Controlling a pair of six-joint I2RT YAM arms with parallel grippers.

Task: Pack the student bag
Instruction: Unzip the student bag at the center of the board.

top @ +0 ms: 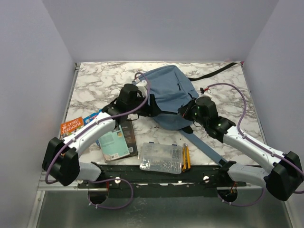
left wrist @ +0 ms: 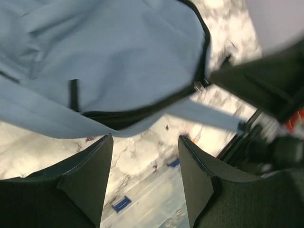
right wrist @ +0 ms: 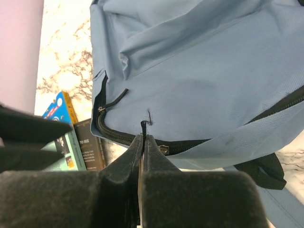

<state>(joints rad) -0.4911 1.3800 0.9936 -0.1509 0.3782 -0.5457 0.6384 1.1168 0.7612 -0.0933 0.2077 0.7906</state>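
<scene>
Right wrist: student bag (right wrist: 204, 71) at gripper (right wrist: 142, 137)

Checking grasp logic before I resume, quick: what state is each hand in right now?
Left hand: open, holding nothing.
Right hand: closed, apparently pinching the thin black zip pull on the student bag.

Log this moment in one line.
left gripper: open, empty, facing student bag | right gripper: shut on black zip pull | books, clear case: outside bag, on table
</scene>
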